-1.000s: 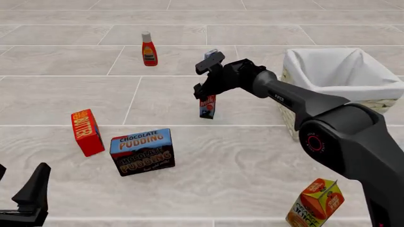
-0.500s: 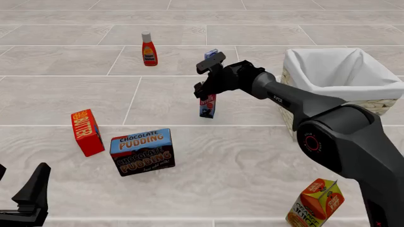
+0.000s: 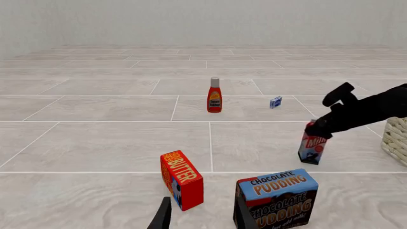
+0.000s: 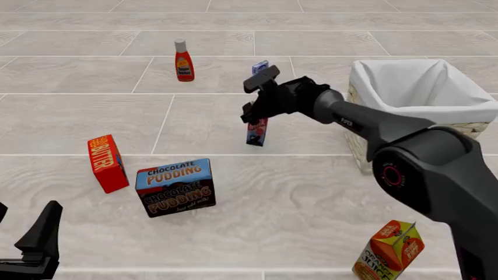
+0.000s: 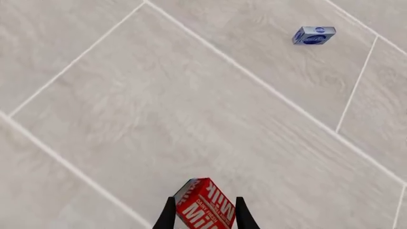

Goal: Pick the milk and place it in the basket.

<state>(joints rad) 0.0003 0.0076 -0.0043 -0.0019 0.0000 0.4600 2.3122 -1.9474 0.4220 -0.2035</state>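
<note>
The milk [image 4: 257,132] is a narrow carton with a red top and a dark lower part. It stands slightly tilted on the tiled surface, left of the basket [image 4: 365,79]. My right gripper [image 4: 253,114] reaches down over its top, shut on it. In the right wrist view the two fingers press both sides of the milk's [image 5: 205,208] red top. From the left wrist view the milk [image 3: 311,148] leans under my right gripper [image 3: 318,130]. My left gripper [image 4: 22,230] sits low at the near left, open and holding nothing.
A chocolate pudding box [image 4: 175,186] and a red butter box [image 4: 106,163] stand at the near left. A red sauce bottle [image 4: 183,60] is at the far side, with a small blue box [image 4: 259,66] behind the right gripper. An orange juice carton [image 4: 389,251] stands near right.
The right gripper and forearm have shifted slightly to the right and up. The milk stays between the fingers and leans a little more. The left arm has not moved.
</note>
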